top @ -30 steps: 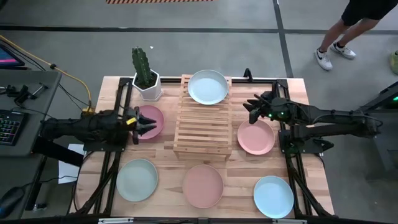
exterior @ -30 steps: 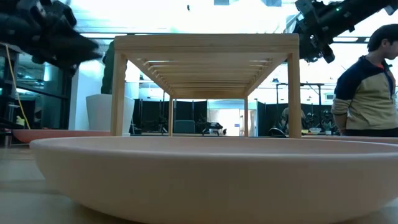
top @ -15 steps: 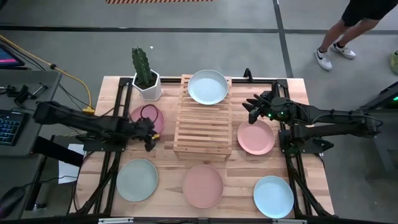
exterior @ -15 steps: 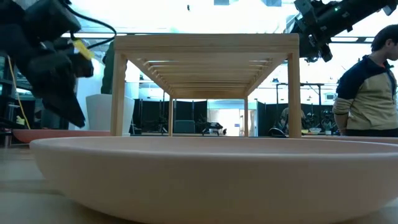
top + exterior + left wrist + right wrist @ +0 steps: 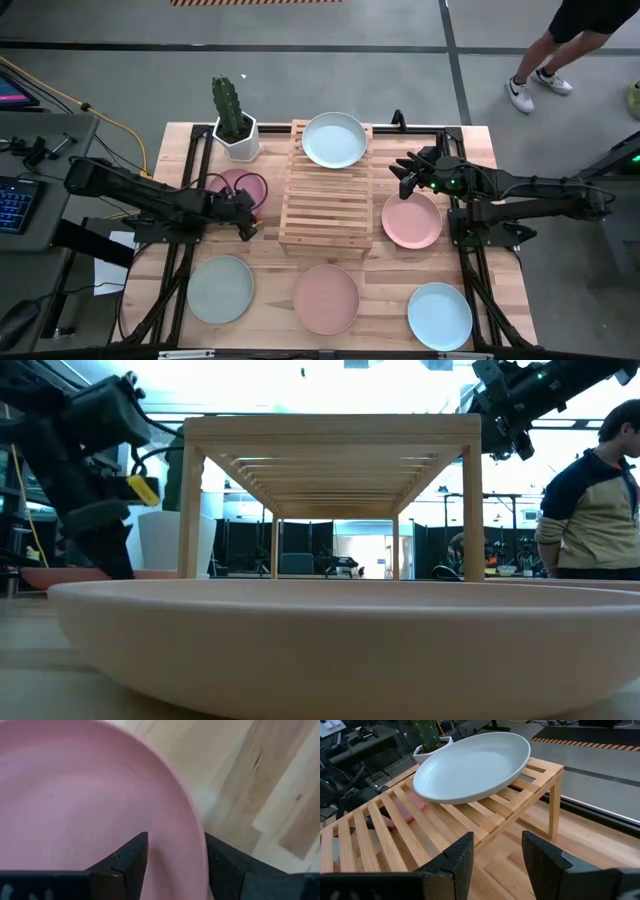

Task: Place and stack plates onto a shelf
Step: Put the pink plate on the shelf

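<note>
A pink plate lies flat on the table left of the wooden shelf. My left gripper points down at the plate's near right rim. It is open, with one finger inside the rim and the other outside; I cannot see them touch. A light blue plate rests on the shelf's far end. My right gripper hovers open, right of the shelf, above the far rim of another pink plate.
A cactus in a white pot stands at the far left beside the shelf. A green plate, a pink plate and a blue plate lie along the near edge. A person stands beyond the table's right side.
My left arm has reached out toward the shelf; its gripper has tipped from level to pointing down and has come down at the pink plate's near right rim. The plates and my right arm have kept still.
</note>
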